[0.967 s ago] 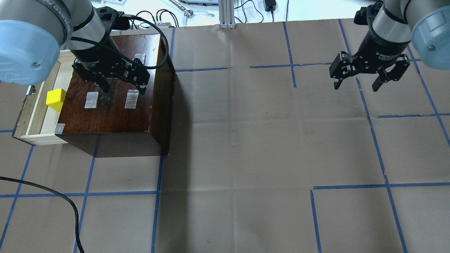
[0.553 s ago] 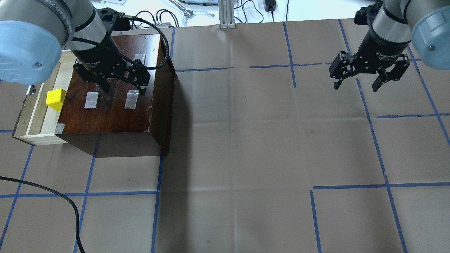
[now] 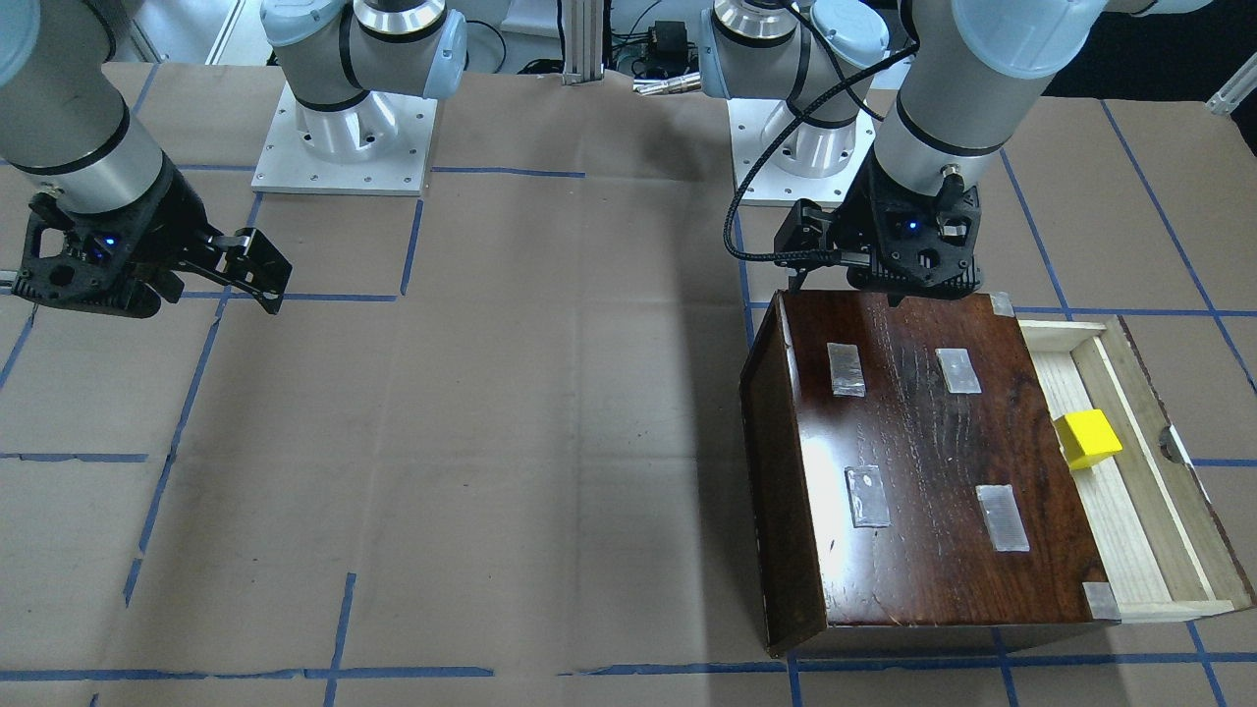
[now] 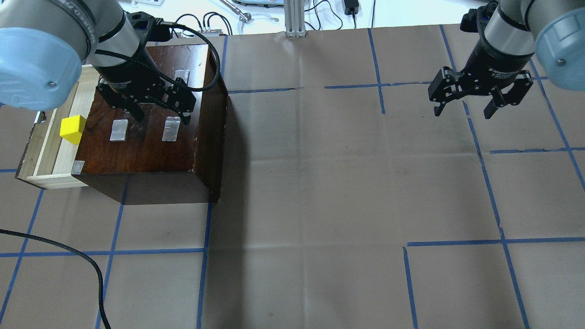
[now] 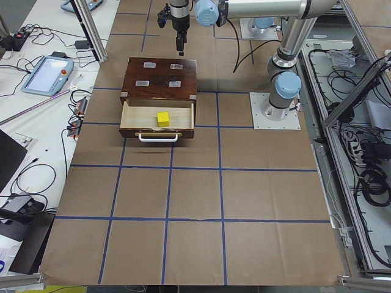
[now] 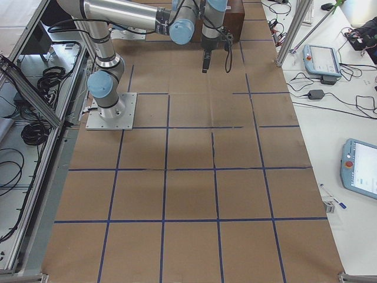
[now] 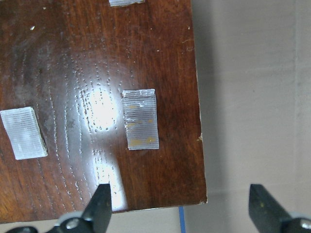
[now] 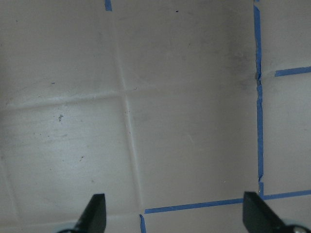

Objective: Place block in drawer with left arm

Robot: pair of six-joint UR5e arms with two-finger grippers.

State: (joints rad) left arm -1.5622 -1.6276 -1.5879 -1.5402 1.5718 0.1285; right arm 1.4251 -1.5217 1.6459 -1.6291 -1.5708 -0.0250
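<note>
Brown-paper table (image 4: 320, 192), blue tape grid. Small yellow cube block (image 3: 1087, 438) sits inside the pulled-out pale-wood drawer (image 3: 1129, 550) of the glossy dark-brown cabinet (image 3: 923, 471). Beyond it, the left black claw (image 4: 161, 118) hovers over the cabinet top, wide open, empty. Right black claw (image 4: 462, 113) likewise, well apart. Placement looks done: lift straight up, clear of cabinet and drawer.

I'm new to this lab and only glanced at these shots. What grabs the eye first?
The bright yellow block stands out, lying in the open drawer pulled out of the dark glossy cabinet. The left hand hangs open and empty over the cabinet's top. The right hand hangs open over bare brown paper, far across the table.
</note>
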